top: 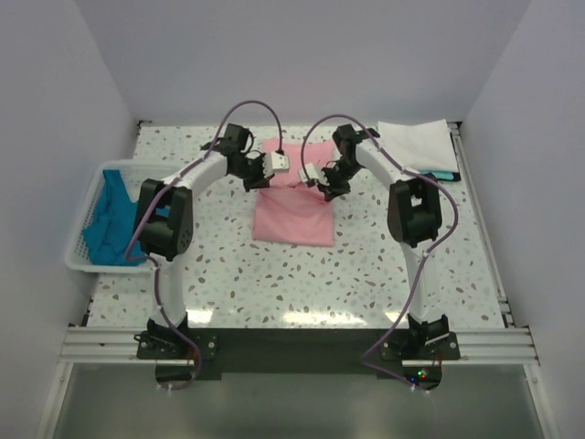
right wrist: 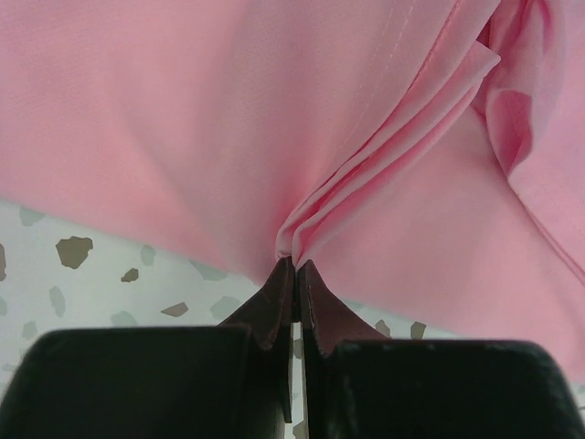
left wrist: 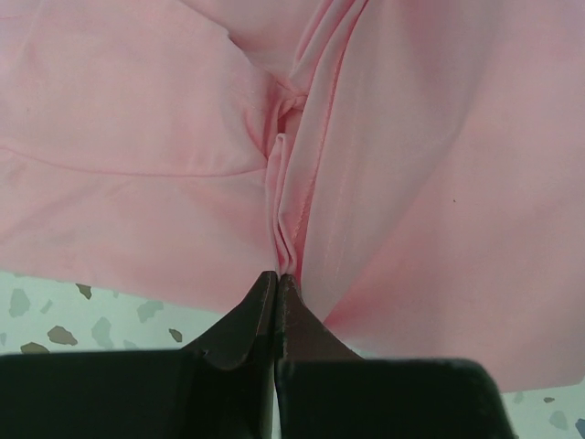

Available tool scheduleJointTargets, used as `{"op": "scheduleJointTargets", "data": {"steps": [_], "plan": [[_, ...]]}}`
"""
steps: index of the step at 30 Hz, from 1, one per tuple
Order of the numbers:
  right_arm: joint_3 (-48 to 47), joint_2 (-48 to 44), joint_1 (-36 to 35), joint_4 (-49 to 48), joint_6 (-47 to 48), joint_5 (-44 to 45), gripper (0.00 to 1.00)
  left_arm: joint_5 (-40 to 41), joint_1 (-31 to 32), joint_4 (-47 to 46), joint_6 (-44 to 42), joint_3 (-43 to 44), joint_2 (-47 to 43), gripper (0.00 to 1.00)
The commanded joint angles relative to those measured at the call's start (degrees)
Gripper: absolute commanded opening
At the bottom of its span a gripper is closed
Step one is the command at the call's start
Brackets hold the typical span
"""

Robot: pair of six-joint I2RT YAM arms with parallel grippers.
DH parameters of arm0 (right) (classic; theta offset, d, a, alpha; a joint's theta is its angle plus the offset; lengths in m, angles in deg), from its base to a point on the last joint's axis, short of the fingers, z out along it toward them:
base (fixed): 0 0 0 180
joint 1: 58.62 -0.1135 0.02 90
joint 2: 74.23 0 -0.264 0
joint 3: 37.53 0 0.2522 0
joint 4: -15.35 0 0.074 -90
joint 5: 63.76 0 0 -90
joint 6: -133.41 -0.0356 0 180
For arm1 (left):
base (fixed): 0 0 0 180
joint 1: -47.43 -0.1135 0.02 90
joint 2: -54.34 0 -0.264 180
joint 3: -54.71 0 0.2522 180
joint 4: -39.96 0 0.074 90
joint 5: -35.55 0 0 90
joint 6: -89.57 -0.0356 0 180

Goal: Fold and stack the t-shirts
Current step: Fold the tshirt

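**Q:** Left to right, how far along are you?

**A:** Left: the teal-blue t-shirts (top: 108, 219) lie bunched in the basket (top: 102, 266), not yet folded. Centre: the pink t-shirt (top: 292, 219) lies mid-table, partly folded. My left gripper (left wrist: 277, 285) and right gripper (right wrist: 294, 270) each pinch a gather at its sides, about midway between its far and near edges, jaws tight together. Far right: the white t-shirt (top: 416, 144) lies folded flat. I judge at least two shirts done, one in hand, and the rest to come.

**Q:** Any brands or writing?

**A:** None legible on the cloth or the basket.
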Motion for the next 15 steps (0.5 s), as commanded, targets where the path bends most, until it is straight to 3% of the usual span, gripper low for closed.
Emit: {"op": "scheduleJointTargets", "data": {"steps": [1,4,5,7,8,9,12,15], "plan": [[-1.09,0.21,0.61,-2.71,0.92,-0.35,0.0,0.15,-0.38,-4.02,1.91,3.4,1.67,0.02],[-0.56,0.39,0.61,-6.05,-1.01,0.52,0.01,1.73,-0.47,-5.6,2.26,3.23,2.73,0.03],[-0.65,0.39,0.7,-6.66,-1.98,0.7,0.14,2.43,-0.47,-6.91,2.96,2.97,2.99,0.04],[-0.65,-0.05,1.05,-7.19,-3.47,0.97,0.28,3.05,-0.91,-8.24,4.62,3.57,3.25,0.09],[-0.56,-1.1,1.22,-8.24,-5.66,1.05,0.46,3.58,-1.17,-8.42,6.81,4.01,3.17,0.14],[-0.39,-1.72,1.31,-8.95,-7.07,1.14,0.52,3.5,-2.05,-9.03,8.74,4.37,2.91,0.25],[-0.12,-5.31,2.19,-12.9,-16.02,1.4,0.62,2.36,-5.81,-12.97,20.95,3.32,-0.25,0.42],[1.19,-9.61,2.54,-12.12,-23.85,1.32,0.63,-0.71,-8.99,-15.36,33.61,-1.33,-5.69,0.54]]}}
